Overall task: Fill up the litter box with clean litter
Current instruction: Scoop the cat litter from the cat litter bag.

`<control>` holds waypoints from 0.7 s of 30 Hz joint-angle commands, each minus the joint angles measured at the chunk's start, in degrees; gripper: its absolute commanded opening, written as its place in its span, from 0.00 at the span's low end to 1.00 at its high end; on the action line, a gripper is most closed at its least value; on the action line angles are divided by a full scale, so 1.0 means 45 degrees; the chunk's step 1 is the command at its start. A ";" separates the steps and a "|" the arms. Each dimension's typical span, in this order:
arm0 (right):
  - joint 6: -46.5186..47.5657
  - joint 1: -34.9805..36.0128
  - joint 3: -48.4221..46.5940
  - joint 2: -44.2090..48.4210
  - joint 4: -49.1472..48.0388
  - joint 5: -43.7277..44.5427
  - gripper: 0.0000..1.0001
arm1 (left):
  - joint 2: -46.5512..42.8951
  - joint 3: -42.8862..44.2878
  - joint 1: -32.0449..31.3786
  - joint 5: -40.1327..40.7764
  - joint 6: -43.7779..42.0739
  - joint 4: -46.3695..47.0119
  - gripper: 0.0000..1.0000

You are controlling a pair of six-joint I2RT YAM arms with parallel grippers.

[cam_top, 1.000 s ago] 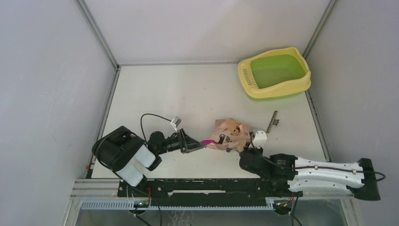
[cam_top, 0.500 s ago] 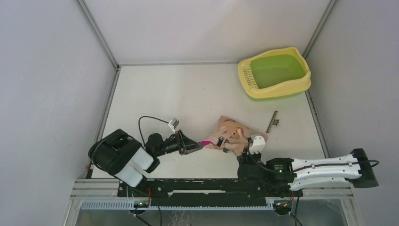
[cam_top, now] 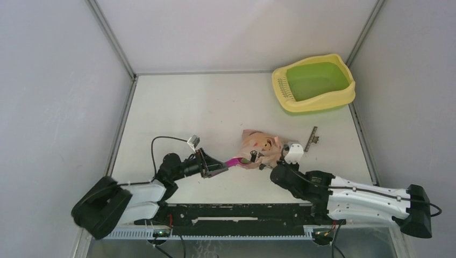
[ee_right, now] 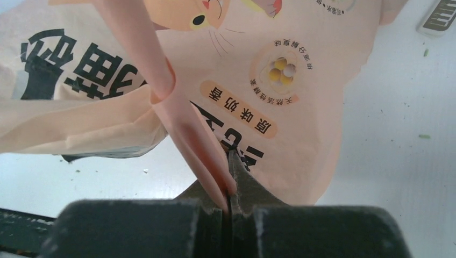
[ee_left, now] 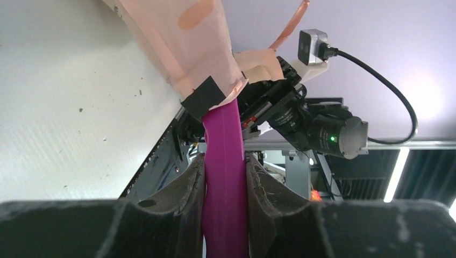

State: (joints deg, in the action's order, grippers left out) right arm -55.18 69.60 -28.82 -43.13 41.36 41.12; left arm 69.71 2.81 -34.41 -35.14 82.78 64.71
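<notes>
The litter box sits in the far right corner of the tabletop, well apart from both arms. Its lime-green basin looks smooth and bare inside the rounded pale yellow rim, with the slotted grille at its left end. The only litter I can make out is some green in the scoop and a few dark specks on the white surface. I judge I'm at the first step, getting litter out of the bag. That is a crinkly, matte peach-pink sack with a cat print, lying slumped near the front between my two tools. My left gripper is clamped on the flat, glossy magenta scoop handle. The scoop's head is partly hidden inside the bag's mouth, beside a patch of black tape. My right gripper is pinched tight on a thin peach strip of the bag. Next, I think the right should hold the bag steady while the left draws the scoop out level, then carries it across to the basin without spilling.
</notes>
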 commanded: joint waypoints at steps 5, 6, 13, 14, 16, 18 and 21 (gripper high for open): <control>0.1492 -0.0292 -0.1430 -0.2172 -0.0832 -0.0198 0.00 | -0.4445 0.2136 0.0000 0.0802 -0.2441 -0.8164 0.03; 0.1604 -0.0377 -0.1460 -0.2099 -0.0942 -0.0245 0.00 | -0.4531 0.2016 -0.0008 0.0812 -0.2381 -0.8183 0.03; 0.2604 -0.1688 -0.1934 -0.1309 -0.0602 -0.0750 0.00 | -0.5629 0.0469 -0.0001 0.1155 -0.1640 -0.7764 0.03; 0.2800 -0.1973 -0.1960 -0.1210 -0.0562 -0.0876 0.00 | -0.5912 0.0367 -0.0008 0.1207 -0.1609 -0.7986 0.03; 0.3177 -0.2689 -0.1994 -0.1014 -0.0587 -0.1228 0.00 | -0.6529 0.0180 -0.0009 0.1382 -0.1621 -0.8474 0.03; 0.3490 -0.3091 -0.1994 -0.0836 -0.0653 -0.1401 0.00 | -0.7012 0.0024 0.0018 0.1523 -0.1600 -0.8821 0.03; 0.3626 -0.3442 -0.1981 -0.0752 -0.0559 -0.1558 0.00 | -0.7430 -0.0348 0.0063 0.1628 -0.1343 -0.8635 0.03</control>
State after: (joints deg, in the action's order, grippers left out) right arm -41.71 56.95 -35.35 -47.94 38.41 31.86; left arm 38.35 3.92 -34.48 -29.54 75.61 28.05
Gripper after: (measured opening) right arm 0.027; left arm 0.323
